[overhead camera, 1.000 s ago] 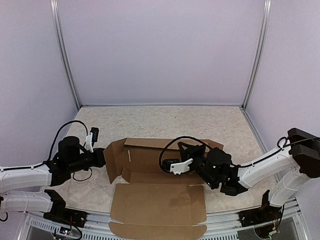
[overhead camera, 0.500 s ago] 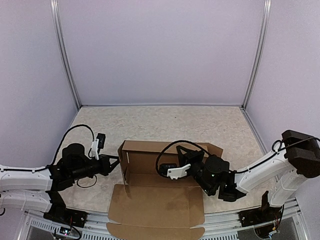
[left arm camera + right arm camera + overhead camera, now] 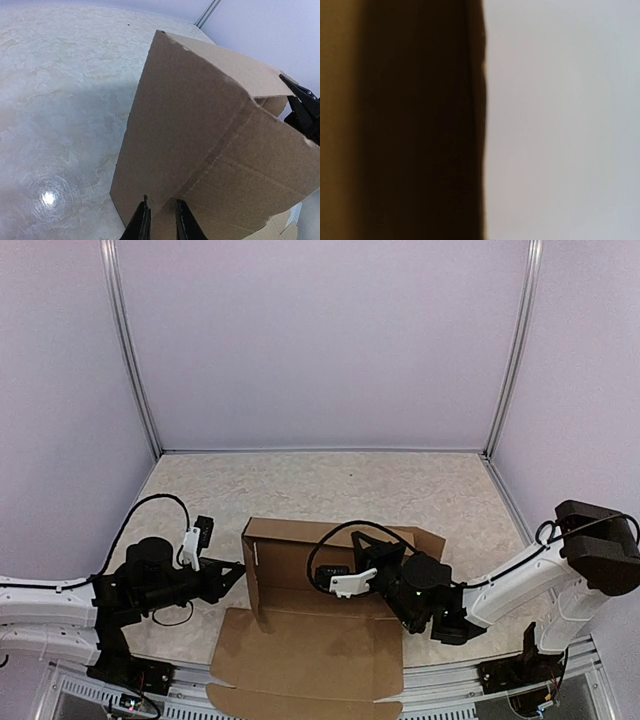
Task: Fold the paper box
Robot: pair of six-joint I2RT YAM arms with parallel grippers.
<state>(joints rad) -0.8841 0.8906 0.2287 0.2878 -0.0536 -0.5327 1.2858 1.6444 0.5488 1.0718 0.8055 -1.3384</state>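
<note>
The paper box [image 3: 310, 648] is a brown cardboard sheet lying between my arms, its wide front panel flat and reaching over the table's near edge. Its left side flap [image 3: 251, 575] stands upright and its back wall [image 3: 300, 535] is raised. My left gripper [image 3: 236, 571] touches that flap from outside. In the left wrist view its jaws [image 3: 161, 214] stand a narrow gap apart against the flap [image 3: 200, 135], with nothing between them. My right gripper [image 3: 328, 575] is up at the top edge of the box's back wall. The right wrist view shows blurred dark cardboard [image 3: 395, 120] beside a pale blank area, with no fingers in sight.
The box's right side flap [image 3: 426, 538] leans outward beside my right arm. Pale walls and two metal posts [image 3: 130, 350] close in the mottled beige table [image 3: 330, 485]. A metal rail [image 3: 440, 680] runs along the near edge.
My left gripper has moved right and pushed the left side flap from leaning outward to upright. Its jaws have parted slightly. My right arm has shifted a little to the left.
</note>
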